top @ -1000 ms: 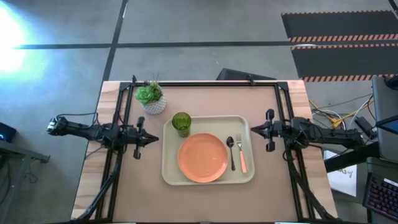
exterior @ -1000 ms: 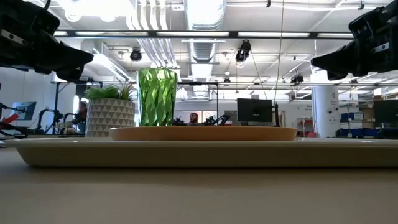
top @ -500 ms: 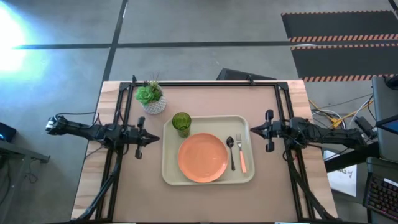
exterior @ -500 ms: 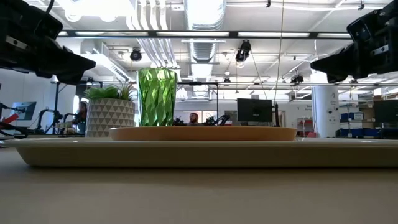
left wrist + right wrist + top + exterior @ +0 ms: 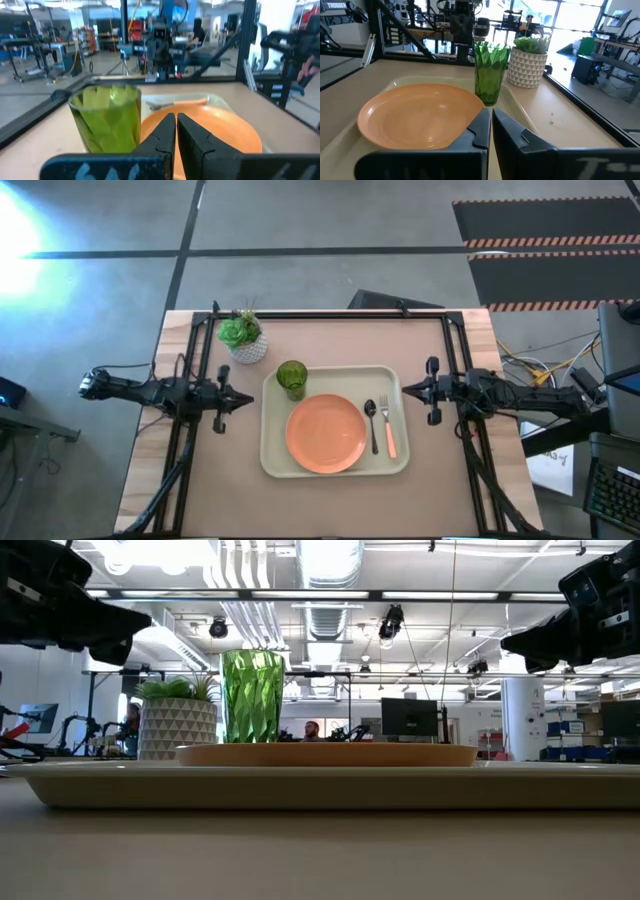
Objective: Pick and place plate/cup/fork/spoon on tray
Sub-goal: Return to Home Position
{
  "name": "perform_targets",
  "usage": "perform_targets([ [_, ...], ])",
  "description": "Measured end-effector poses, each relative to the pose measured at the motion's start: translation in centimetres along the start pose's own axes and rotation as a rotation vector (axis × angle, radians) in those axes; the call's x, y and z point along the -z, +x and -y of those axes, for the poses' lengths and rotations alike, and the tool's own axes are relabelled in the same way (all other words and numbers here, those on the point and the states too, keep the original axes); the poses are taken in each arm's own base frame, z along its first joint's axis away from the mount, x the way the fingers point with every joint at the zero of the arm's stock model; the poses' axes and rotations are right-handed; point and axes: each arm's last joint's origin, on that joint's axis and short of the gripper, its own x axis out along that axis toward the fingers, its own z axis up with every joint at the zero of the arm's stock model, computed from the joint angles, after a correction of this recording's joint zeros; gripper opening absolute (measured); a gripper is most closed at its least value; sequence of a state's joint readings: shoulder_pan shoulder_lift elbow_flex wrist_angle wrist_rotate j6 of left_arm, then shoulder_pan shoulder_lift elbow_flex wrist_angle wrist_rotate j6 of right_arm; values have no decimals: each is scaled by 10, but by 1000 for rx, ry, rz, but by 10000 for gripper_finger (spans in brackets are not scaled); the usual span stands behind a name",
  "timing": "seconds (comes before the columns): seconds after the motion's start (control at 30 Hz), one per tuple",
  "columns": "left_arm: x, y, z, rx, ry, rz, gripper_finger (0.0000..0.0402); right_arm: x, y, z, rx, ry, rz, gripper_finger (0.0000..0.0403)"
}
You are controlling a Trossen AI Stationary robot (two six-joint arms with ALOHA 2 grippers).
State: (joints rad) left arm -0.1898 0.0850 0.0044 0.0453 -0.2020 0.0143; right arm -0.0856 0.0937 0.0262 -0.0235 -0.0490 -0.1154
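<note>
left claw: fingers pressed together and holding nothing; it hangs above the worktop, just off the tray's left edge, pointing toward the tray.
right claw: fingers likewise together and empty; raised, just off the tray's right edge, facing the left claw across the tray.
tray: lies flat in the middle of the worktop, between the two claws.
plate: flat on the tray, near its centre.
cup: upright in the tray's far-left corner, just beside the plate's rim.
spoon: on the tray right of the plate, handle toward the near edge.
fork: right of the spoon, roughly parallel to it, close to the tray's right rim.
plant pot: on the worktop beyond the tray's far-left corner, near the cup but off the tray.
task state: judged complete, all four pieces resting on the tray.
risk, cup: the tall cup sits nearest the left claw; a sideways swing at low height could tip it onto the plate or over the rim.
risk, plant pot: a retreat sweeping toward the far-left corner could knock it over.
risk, fork: the right claw hangs near the rim beside it; a drop could nudge the tray and scatter the loose cutlery.
safest course: probably lift straight up before drawing back.
</note>
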Motion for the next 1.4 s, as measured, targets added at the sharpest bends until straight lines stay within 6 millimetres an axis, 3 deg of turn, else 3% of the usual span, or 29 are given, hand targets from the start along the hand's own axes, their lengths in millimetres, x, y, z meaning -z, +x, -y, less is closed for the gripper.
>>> perform_targets([
  [0.23,-6,-5,-1,-3,37,78,0,1,0,0,-1,-3,-1,9],
  [1.4,-3,-3,0,4,68,41,0,-1,0,0,-3,-23,3,9],
])
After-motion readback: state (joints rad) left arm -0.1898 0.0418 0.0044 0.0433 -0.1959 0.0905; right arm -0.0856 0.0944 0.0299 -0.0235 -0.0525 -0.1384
